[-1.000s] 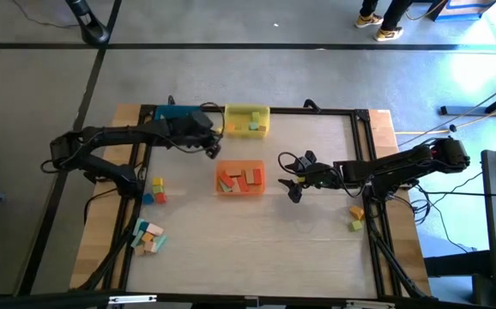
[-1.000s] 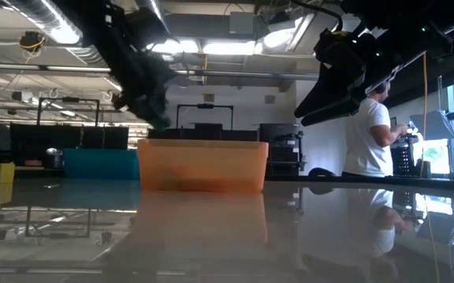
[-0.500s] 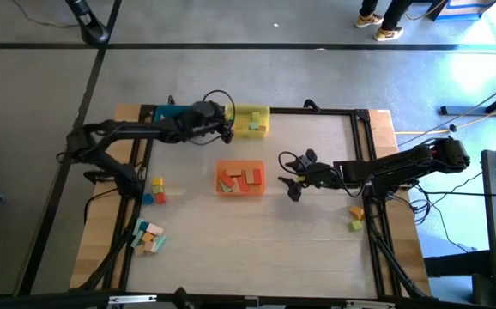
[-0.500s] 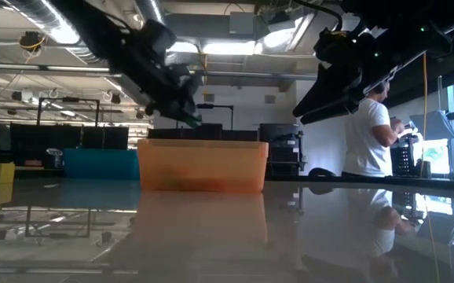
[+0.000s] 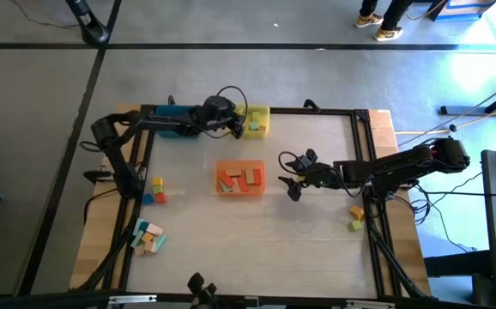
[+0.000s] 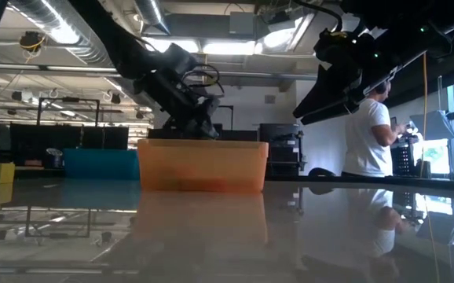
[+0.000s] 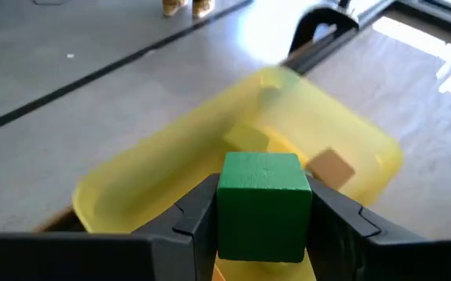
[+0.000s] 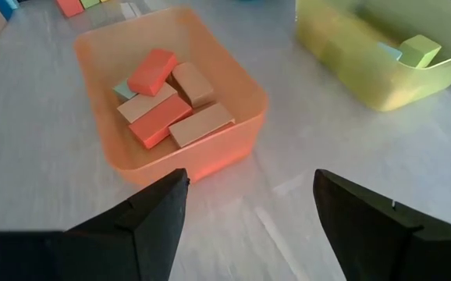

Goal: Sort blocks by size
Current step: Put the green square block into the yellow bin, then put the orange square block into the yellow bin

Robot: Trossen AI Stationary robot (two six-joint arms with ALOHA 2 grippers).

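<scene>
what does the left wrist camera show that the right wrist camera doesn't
Left wrist only: the left end effector shut on a green block above the yellow tray.

Right wrist only: the open right end effector facing the orange tray, which holds red and natural wood blocks.

Both: the yellow tray with blocks inside.

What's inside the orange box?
The orange tray holds a pile of long blocks: three red, three plain wood, and a pale blue one peeking out beneath them. Anything lying under the pile is covered.
</scene>
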